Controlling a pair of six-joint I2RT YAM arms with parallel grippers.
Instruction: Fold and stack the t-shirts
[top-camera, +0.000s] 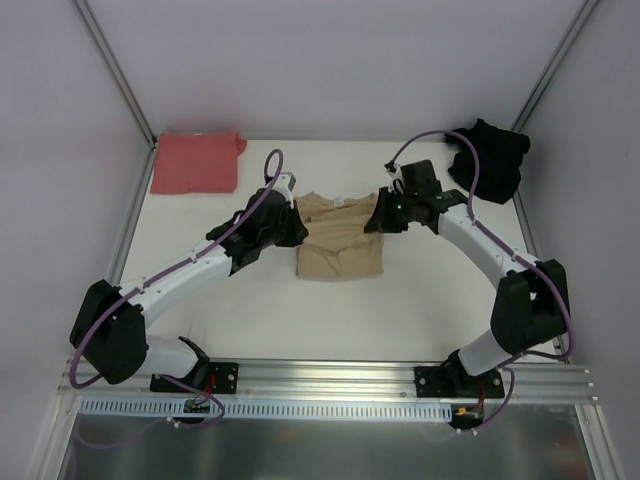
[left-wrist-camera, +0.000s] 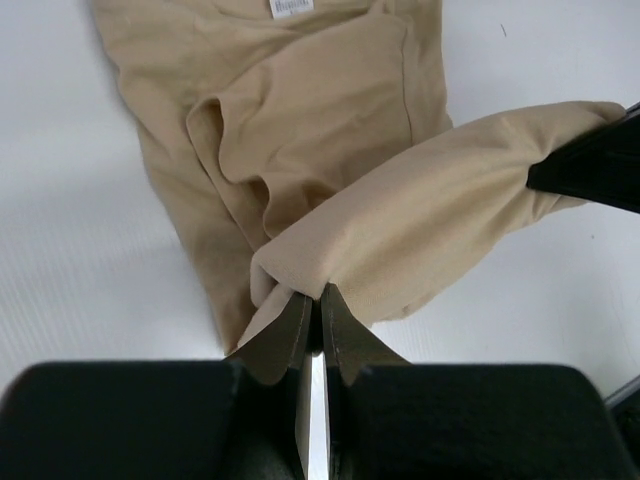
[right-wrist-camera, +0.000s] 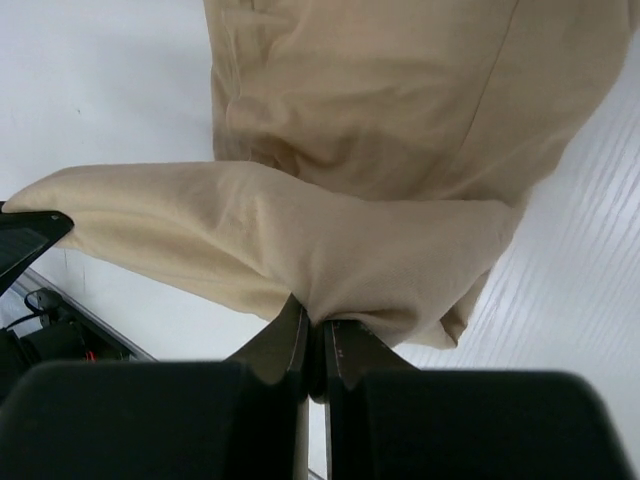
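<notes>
- Closest to your left wrist lens, the left fingers (left-wrist-camera: 300, 312) are clenched on a bunched edge of the tan t-shirt (left-wrist-camera: 320, 110), with the cloth pinched at their tips.
- Your right fingers (right-wrist-camera: 298, 338) are likewise clamped tight on a gathered edge of the same shirt.
- You will see a band of tan cloth stretched from one grip to the other. In the left wrist view it runs to a dark finger at the right edge of the frame, and in the right wrist view to a dark finger at the left edge.
- Past that band, the rest of the tan t-shirt lies loosely creased on the worktop (top-camera: 400, 310), with a white label (left-wrist-camera: 291, 8) at its collar.
- From the top view, you have the tan t-shirt at mid-worktop between the two arms, collar toward the far side. The left fingers are at its left edge and the right fingers at its right shoulder.
- You have the salmon-red t-shirt (top-camera: 195, 162) lying flat and folded at the far left corner, well apart from the tan one.
- You have the black t-shirt (top-camera: 487, 160) heaped, not flat, at the far right corner, also well apart.
- Both arm bases are bolted to a metal rail (top-camera: 330, 375) along the near edge of the worktop.
</notes>
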